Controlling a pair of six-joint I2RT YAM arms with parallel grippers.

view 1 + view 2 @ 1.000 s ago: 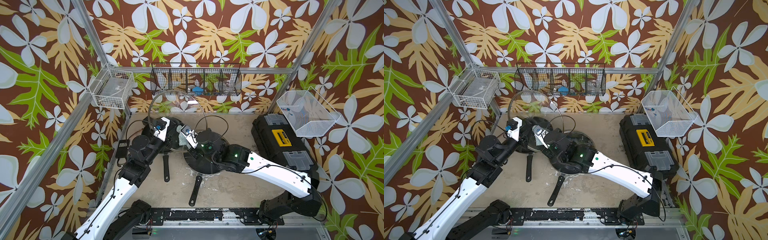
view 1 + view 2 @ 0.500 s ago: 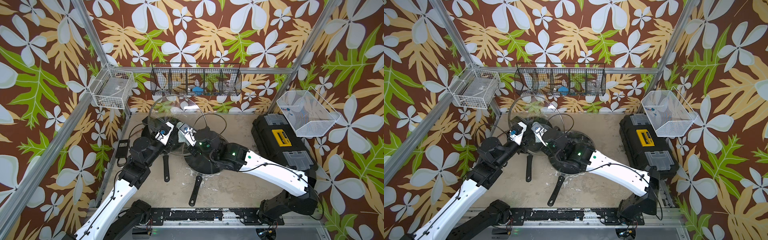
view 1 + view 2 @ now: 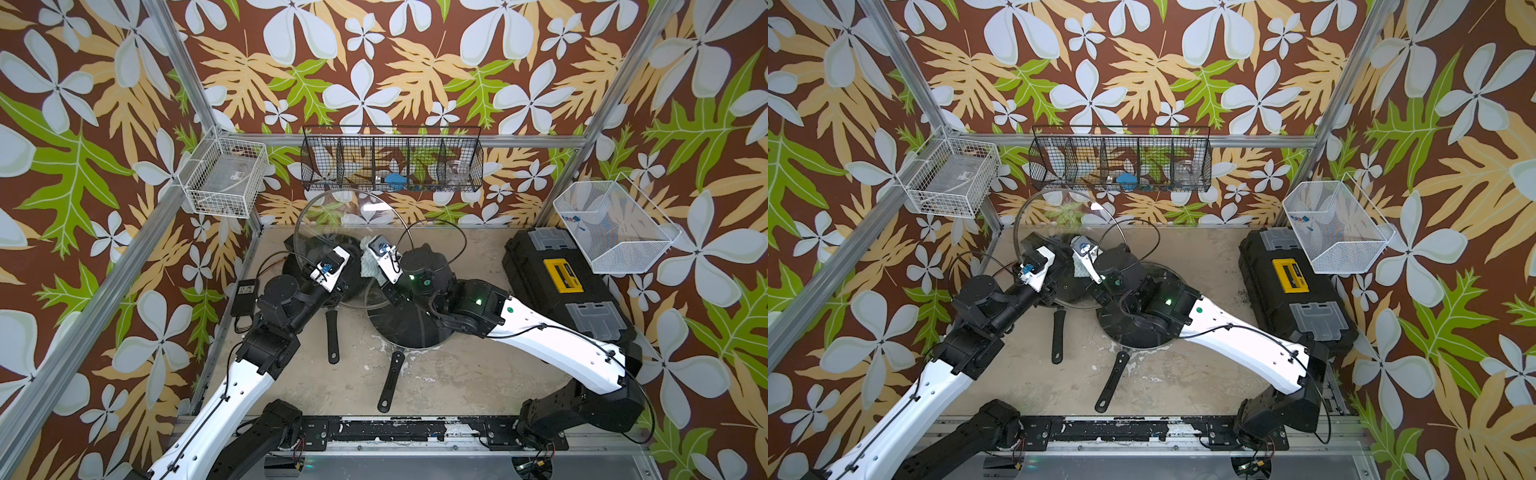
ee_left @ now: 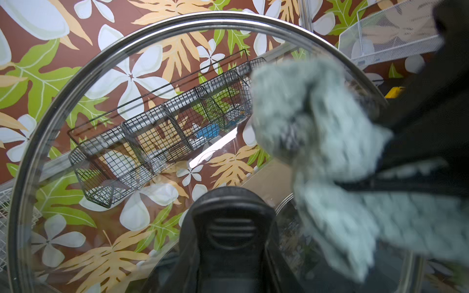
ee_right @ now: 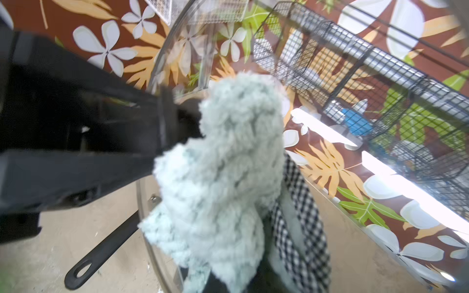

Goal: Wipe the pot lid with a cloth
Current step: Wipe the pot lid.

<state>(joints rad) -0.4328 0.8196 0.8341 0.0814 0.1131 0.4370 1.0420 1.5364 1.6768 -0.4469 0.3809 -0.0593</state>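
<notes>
Left gripper (image 3: 351, 270) clamped on pot lid (image 3: 332, 216) handle (image 4: 229, 228), lid tilted up, frame centre. Right gripper (image 3: 372, 259) pinching cloth (image 3: 368, 268) against glass.

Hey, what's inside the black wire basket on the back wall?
A blue object and a clear glass vessel show in the black wire basket. The mesh obscures whatever else its compartments hold.

Robot lab test cell: silvery aluminium frame (image 3: 532, 142), leaf-print wall panels (image 3: 374, 62), black wire basket (image 3: 390, 164), white-and-black robot arms (image 3: 232, 395) over stained beige worktop (image 3: 457, 382).
</notes>
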